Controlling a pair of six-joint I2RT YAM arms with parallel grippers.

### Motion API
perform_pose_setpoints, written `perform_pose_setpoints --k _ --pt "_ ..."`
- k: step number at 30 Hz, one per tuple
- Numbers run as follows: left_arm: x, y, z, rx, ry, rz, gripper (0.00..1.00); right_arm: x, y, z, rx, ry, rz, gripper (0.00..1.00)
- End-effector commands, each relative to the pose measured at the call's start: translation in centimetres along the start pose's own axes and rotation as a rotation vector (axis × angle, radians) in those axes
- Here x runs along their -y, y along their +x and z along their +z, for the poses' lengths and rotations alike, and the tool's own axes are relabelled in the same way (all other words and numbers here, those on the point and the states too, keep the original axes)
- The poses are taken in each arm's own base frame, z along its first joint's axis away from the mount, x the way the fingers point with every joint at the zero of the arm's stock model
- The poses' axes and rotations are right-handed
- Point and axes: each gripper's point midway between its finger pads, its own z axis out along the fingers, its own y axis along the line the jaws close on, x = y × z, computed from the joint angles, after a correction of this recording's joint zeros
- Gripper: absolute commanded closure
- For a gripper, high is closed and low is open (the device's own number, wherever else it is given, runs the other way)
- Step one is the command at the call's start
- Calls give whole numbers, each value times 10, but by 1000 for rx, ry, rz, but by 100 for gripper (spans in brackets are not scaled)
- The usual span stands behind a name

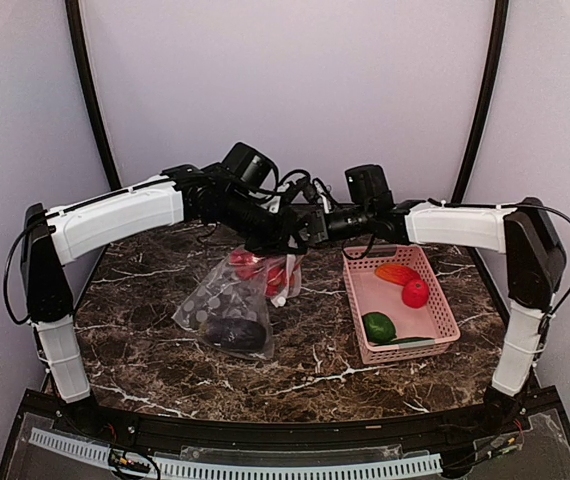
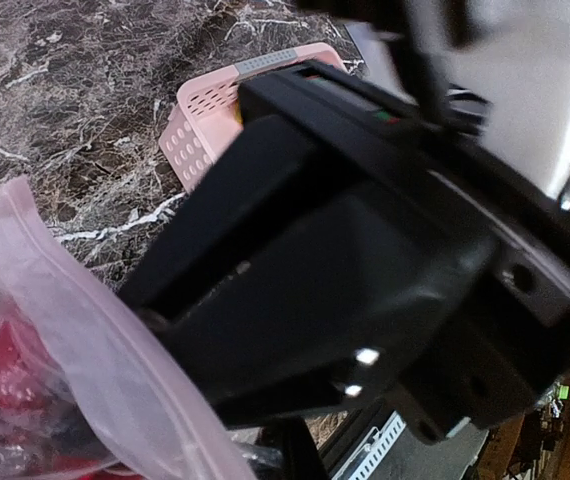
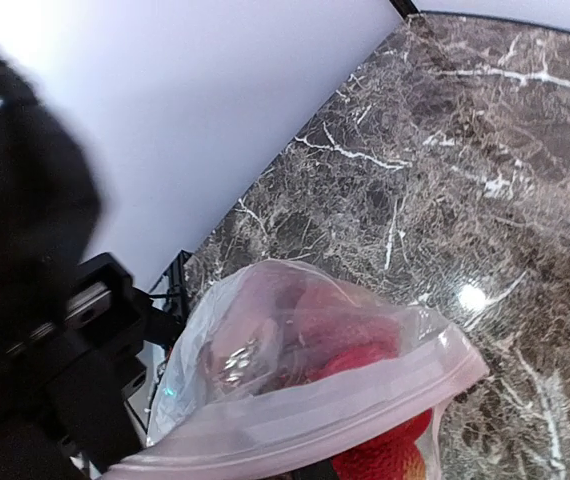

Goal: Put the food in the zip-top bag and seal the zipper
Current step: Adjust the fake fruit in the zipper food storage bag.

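Pink basket (image 1: 370, 296) on right of dark marble table (image 1: 165, 372).

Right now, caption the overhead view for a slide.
Left gripper and right gripper pinch the zip-top bag; loose food sits in pink basket.

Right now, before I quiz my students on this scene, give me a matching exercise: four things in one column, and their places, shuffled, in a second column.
Things
1. eggplant
2. green fruit
3. orange oval fruit
4. pink strip

Places
A. far end of the basket
B. low inside the bag
C. along the raised top edge of the bag
D. near end of the basket

Pairs: 1-B; 2-D; 3-A; 4-C
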Motion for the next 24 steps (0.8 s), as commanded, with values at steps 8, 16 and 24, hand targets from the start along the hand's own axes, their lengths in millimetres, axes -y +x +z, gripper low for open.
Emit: perform_pose_setpoints --k 8,16,24 --pt "6 -12 -16 72 -53 67 99 -12 -3 -21 -20 -4 -103 59" --pt "-4 -9 -13 72 -76 51 99 -37 9 -72 -49 111 -287 47" --pt "1 -11 -16 82 -62 47 99 25 28 -76 -108 382 -210 50"
